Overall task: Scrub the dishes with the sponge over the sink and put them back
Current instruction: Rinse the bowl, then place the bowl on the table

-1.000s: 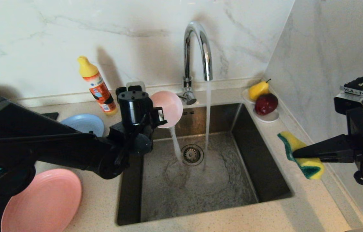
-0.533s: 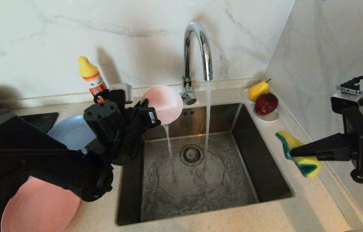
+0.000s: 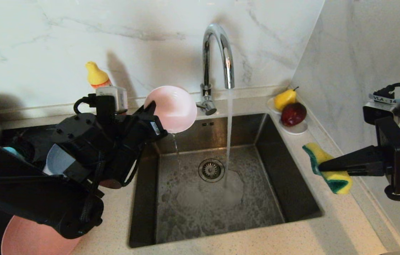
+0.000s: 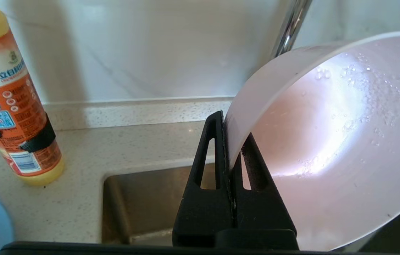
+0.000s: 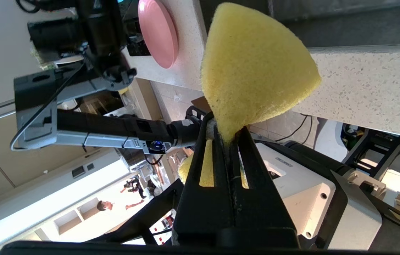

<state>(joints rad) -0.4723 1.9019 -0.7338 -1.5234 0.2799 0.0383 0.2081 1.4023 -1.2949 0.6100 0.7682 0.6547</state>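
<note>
**Holding a dripping pink dish at the sink's back corner**

Gripping the rim of the pale pink dish (image 3: 170,108) with my left gripper (image 3: 149,114), fingers pinched tight on its edge, I have it tilted over the back left corner of the steel sink (image 3: 285,184). A thin trickle falls from its lower lip into the basin. Droplets cling inside the dish (image 4: 331,141) in my left wrist view. The tap (image 3: 217,56) is running, its stream landing just beside the drain strainer (image 3: 211,170). Out over the right bench, my right gripper (image 3: 322,167) squeezes the yellow sponge (image 3: 327,173) at its waist. The salmon-pink plate (image 3: 26,239) lies on the left bench under my arm, the blue-grey plate (image 3: 56,161) behind it, the detergent bottle (image 3: 96,76) by the wall.
</note>
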